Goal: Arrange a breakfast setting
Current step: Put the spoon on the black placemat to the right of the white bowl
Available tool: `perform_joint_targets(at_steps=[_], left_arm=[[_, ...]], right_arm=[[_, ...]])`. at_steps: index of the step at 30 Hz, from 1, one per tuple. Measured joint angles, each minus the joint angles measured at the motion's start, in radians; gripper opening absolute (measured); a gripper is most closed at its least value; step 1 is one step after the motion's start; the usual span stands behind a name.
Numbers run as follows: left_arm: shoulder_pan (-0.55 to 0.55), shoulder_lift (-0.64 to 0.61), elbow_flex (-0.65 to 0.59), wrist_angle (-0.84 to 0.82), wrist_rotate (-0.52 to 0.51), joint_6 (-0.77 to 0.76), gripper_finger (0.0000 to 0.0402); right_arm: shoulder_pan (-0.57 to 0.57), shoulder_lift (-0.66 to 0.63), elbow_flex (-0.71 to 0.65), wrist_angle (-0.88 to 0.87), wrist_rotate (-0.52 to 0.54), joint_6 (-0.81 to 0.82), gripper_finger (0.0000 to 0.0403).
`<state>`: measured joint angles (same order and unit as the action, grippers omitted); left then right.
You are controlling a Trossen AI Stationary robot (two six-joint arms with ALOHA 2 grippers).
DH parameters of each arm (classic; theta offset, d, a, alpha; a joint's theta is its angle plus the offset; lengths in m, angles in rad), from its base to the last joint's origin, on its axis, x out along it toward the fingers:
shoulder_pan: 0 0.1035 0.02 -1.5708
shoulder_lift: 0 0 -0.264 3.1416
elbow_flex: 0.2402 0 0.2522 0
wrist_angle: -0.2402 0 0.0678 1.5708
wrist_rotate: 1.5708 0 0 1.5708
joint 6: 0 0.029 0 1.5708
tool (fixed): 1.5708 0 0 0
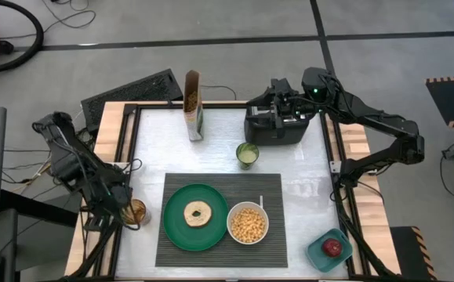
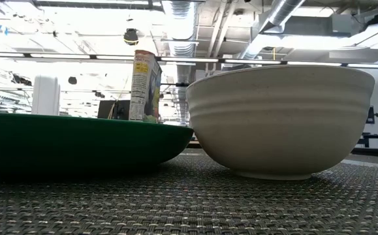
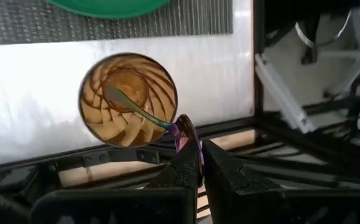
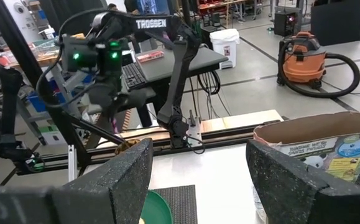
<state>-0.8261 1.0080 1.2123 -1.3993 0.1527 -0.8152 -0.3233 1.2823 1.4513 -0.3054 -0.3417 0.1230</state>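
Note:
A dark ribbed placemat (image 1: 220, 221) lies at the table's near middle. On it stand a green plate (image 1: 196, 217) with a tan bagel (image 1: 198, 213) and a white bowl (image 1: 247, 223) of yellow cereal pieces (image 1: 248, 222). A red apple (image 1: 333, 247) sits in a teal container (image 1: 328, 252) at the near right. My left gripper (image 3: 199, 146) is shut on a pink-teal spoon (image 3: 136, 109) that stands in an amber ribbed glass (image 3: 128, 99) at the table's left edge (image 1: 136, 211). My right gripper (image 4: 198, 155) is open and empty over the black toaster (image 1: 275, 125). My left gripper pinches the spoon's pink bowl end (image 3: 183, 129) between its two fingertips, coming from above the glass's rim. The spoon slants down into the glass, its handle end (image 3: 112, 93) at the bottom of the glass.
A cereal box (image 1: 193, 106) stands upright at the far middle and a small green cup (image 1: 247, 153) behind the placemat. A black frame runs around the table. A keyboard (image 1: 132, 90) lies beyond the far left corner. The low view shows plate (image 2: 78, 140) and bowl (image 2: 280, 117) close up.

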Motion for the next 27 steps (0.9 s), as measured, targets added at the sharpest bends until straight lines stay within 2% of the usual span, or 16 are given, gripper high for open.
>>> perform_joint_targets(at_steps=[13, 16, 19, 24, 27], left_arm=[[0.102, 0.002, 0.291, -0.095, -0.011, -0.103, 0.0000], [0.129, 0.007, 0.367, -0.095, -0.071, -0.095, 0.0000], [0.162, 0.037, 0.440, -0.095, -0.204, 0.130, 0.0000], [0.234, 0.129, 0.508, -0.095, -0.359, 0.818, 0.0000], [0.306, 0.190, 0.509, -0.111, -0.417, 1.111, 0.0000]], right_arm=[[0.000, 0.000, 0.000, 0.001, -0.053, 0.000, 0.0285], [0.000, 0.000, 0.000, 0.003, -0.086, 0.031, 0.0285], [-0.012, 0.000, 0.000, 0.002, -0.136, 0.102, 0.0285], [-0.041, 0.015, 0.001, -0.001, -0.219, 0.250, 0.0285], [-0.066, 0.037, 0.001, 0.007, -0.298, 0.345, 0.0285]])
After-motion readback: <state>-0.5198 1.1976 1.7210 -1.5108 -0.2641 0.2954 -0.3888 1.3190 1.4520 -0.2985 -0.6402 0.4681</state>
